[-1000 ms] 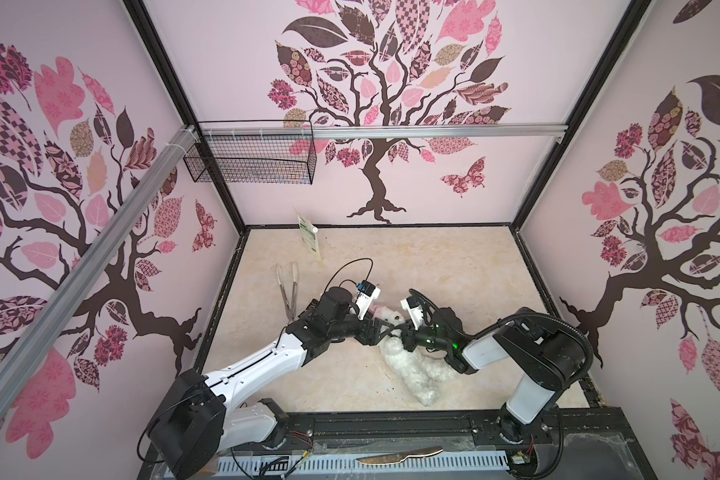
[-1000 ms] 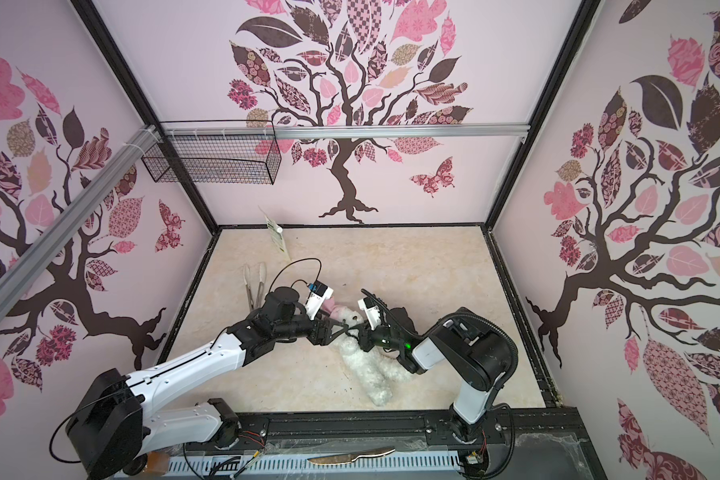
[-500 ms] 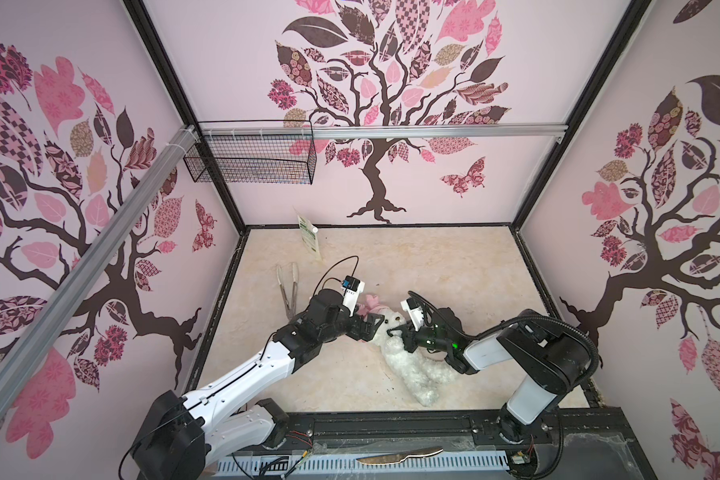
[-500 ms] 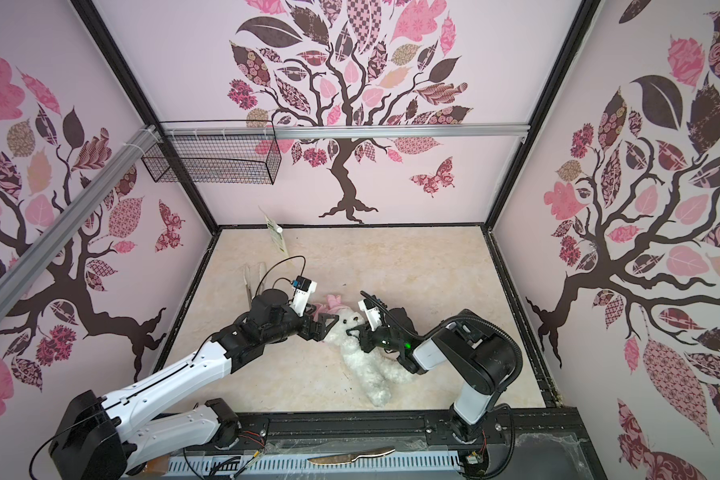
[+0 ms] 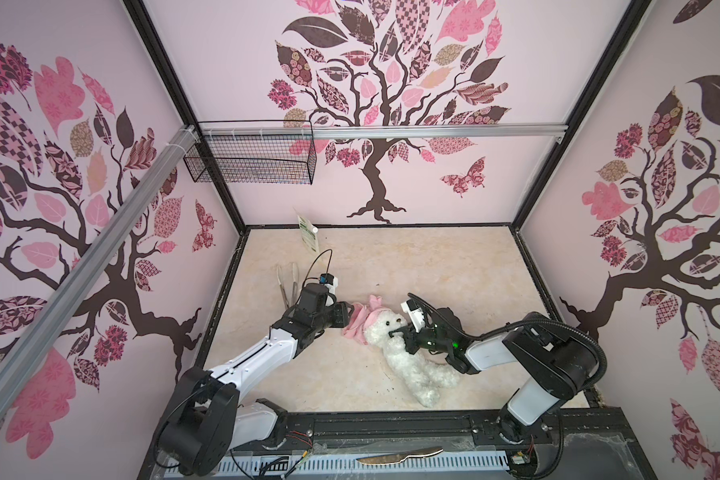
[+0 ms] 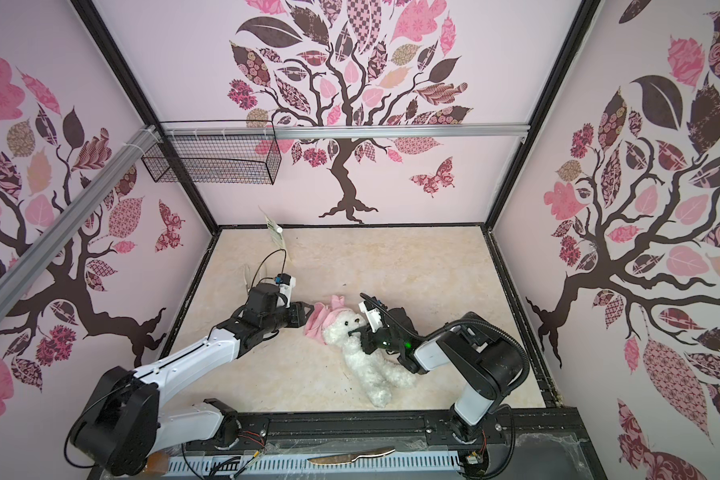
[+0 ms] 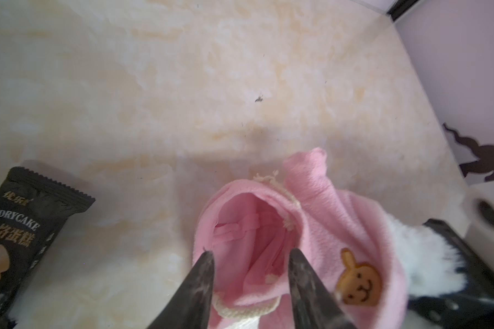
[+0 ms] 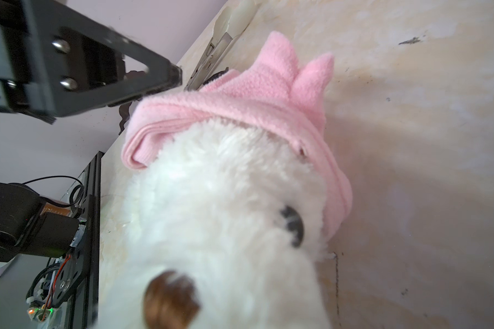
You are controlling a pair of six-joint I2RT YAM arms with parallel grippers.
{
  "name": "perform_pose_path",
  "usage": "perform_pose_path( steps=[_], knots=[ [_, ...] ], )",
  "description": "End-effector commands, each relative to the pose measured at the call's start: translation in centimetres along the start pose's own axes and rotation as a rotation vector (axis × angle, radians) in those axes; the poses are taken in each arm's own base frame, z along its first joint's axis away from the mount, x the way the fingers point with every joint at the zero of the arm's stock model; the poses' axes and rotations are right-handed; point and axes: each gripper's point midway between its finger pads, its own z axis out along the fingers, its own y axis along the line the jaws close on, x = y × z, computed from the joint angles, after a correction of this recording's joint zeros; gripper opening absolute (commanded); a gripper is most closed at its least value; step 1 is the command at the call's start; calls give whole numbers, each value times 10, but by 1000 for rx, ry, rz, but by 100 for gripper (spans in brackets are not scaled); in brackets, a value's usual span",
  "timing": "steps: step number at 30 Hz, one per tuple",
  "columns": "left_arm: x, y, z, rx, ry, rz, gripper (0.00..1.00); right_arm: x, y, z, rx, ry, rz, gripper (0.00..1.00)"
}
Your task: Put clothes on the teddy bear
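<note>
bear (image 5: 408, 365): lying face up on the table (image 5: 433, 266), right of middle in both top views. Head is pointing back-left, legs toward the front rail.
hoodie (image 5: 360, 320): pink, sitting over the crown of the bear's (image 8: 226, 213) head like a cap. The rest is bunching on the table behind the head. Arms and body are showing bare white fur.
hoodie detail: in the left wrist view the hoodie's (image 7: 340, 216) open end is gaping toward the camera, with the orange patch facing up beside it.
left gripper (image 5: 348, 315): reaching in from the left, with tips at the hoodie end away from the bear.
left jaws: standing partway apart around the hoodie's open end, as the left gripper (image 7: 251, 255) is showing up close. Loose cloth is lying between them, and I'm seeing nothing clamped.
right gripper (image 5: 395, 334): coming in low from the right, tips sinking into the fur under the bear's chin.
right jaws: nearly closed, pinching the bear there. The right wrist view is filling up with the bear's face, so the fingers aren't showing in it.
snack pack (image 7: 20, 225): black, lying flat on the table, apart from the hoodie.
tongs (image 5: 287, 282): lying on the table near the left wall, behind the left arm.
basket (image 5: 250, 158): wire, hanging at the back-left corner, well above the table.
knife (image 5: 400, 457): lying along the front rail, off the table.
</note>
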Motion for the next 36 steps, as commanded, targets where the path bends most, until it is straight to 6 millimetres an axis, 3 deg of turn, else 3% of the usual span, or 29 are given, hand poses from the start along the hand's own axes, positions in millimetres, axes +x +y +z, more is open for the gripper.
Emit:
perform_pose_path(
  steps=[1, 4, 7, 17, 24, 29, 36],
  knots=[
    [-7, -15, 8, 111, 21, 57, 36, 33, -12, -3, 55, 111, 12, 1],
    [2, -16, 19, 141, 83, 81, 25, 34, -14, -3, 59, 113, 2, 1],
    [12, -14, 29, 158, 134, 82, 25, 32, -13, -3, 60, 109, -16, 1],
    [29, -38, 43, 366, 233, 98, 38, 25, -5, 1, 23, 145, -103, 2],
    [29, -50, 35, 519, 207, 39, 44, 28, -2, -5, 18, 178, -191, 2],
    [25, -30, 34, 446, 174, 28, 45, 25, -3, -10, 33, 184, -272, 2],
    [36, -13, 45, 367, 253, 28, 40, 27, -3, -9, 27, 177, -286, 1]
  ],
)
